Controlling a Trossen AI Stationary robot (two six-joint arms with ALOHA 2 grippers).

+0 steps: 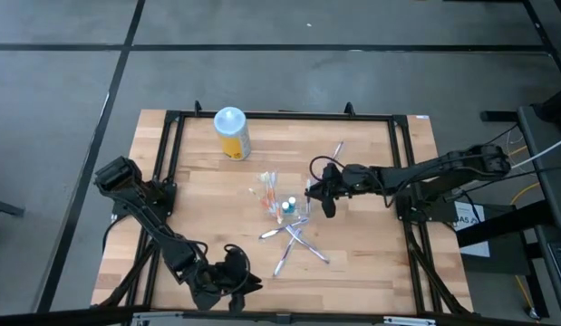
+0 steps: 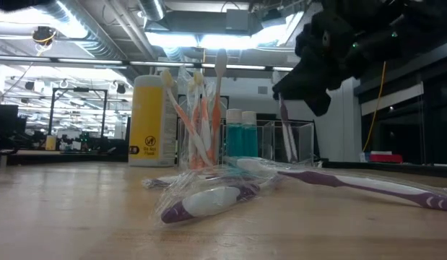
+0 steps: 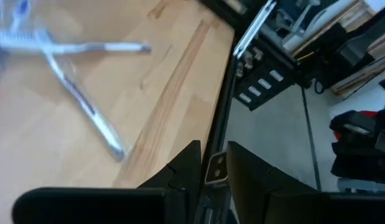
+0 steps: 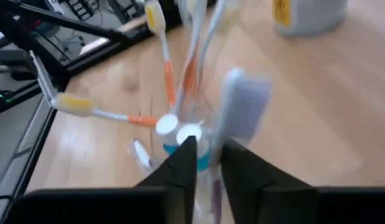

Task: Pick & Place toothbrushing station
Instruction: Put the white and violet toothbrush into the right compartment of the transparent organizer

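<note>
I hold my right hand just right of the clear holder mid-bench, clenched on a purple toothbrush kept upright for dropping in; left hand moves nearby, grip unclear.

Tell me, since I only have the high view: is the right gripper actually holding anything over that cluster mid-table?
Observer: It seems so. In the right wrist view, the right gripper is closed on a purple toothbrush, brush head up.
Operator: Is it in a holder yet?
Observer: Not clearly. The low view shows its lower end hanging at a clear square holder; I cannot tell whether it is inside or behind.
Operator: What stands next to that holder?
Observer: Two teal bottles with white caps, and past them orange toothbrushes standing upright.
Operator: And the left arm?
Observer: The left gripper is moving over the tabletop, touching nothing.
</note>
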